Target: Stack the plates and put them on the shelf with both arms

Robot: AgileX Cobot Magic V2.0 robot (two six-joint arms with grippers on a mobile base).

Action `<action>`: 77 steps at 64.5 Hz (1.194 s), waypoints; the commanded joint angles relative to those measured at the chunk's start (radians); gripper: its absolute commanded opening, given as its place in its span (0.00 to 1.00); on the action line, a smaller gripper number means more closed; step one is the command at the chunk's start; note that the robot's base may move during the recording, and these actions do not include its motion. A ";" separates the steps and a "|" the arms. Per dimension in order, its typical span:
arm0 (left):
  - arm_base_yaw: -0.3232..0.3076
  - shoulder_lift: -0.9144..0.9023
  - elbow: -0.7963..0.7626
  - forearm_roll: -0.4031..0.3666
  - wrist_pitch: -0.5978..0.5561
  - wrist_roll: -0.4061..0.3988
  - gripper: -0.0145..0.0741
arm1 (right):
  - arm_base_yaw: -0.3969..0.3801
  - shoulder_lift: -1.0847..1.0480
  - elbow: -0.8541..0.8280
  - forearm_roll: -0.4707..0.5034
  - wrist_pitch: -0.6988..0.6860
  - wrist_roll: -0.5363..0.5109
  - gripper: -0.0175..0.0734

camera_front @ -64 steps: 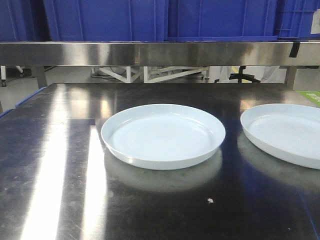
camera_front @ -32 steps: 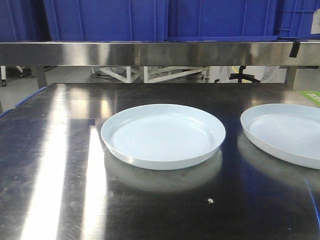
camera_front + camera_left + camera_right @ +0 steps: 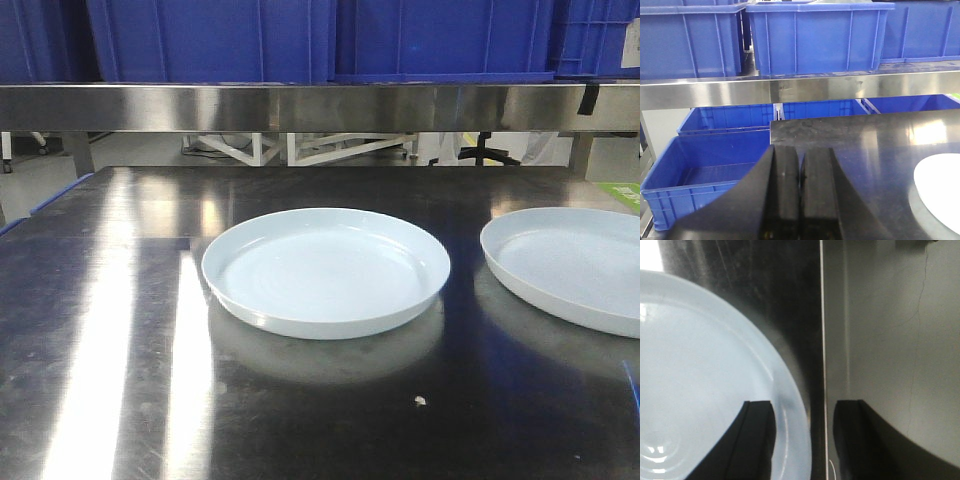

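Two pale blue-white plates lie on the steel table. One plate (image 3: 325, 272) is in the middle, the other plate (image 3: 575, 268) is at the right and cut off by the frame edge. Neither arm shows in the front view. My right gripper (image 3: 802, 415) is open and straddles the right plate's (image 3: 700, 365) rim. One finger (image 3: 757, 432) is over the plate's inside and the other finger (image 3: 857, 432) is past the table edge. My left gripper (image 3: 800, 152) is shut on nothing, over the table's left part. A plate's edge (image 3: 940, 195) shows to its right.
A steel shelf rail (image 3: 320, 105) crosses above the table's back and carries blue bins (image 3: 210, 40). More blue bins (image 3: 715, 170) stand on the floor left of the table. The table's right edge (image 3: 821, 340) runs close beside the right plate, with grey floor beyond.
The right plate has not visibly shifted in the front view. The middle plate has not moved.
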 commanded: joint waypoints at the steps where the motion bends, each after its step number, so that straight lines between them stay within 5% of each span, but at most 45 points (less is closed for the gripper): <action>1: 0.001 0.007 -0.035 0.000 -0.079 -0.004 0.26 | -0.007 -0.032 -0.035 -0.006 -0.022 -0.024 0.64; 46: 0.001 0.007 -0.035 0.000 -0.079 -0.004 0.26 | -0.007 -0.024 0.000 0.032 -0.035 -0.024 0.63; 77: 0.001 0.007 -0.035 0.000 -0.079 -0.004 0.26 | -0.007 -0.003 -0.006 0.050 -0.014 -0.024 0.43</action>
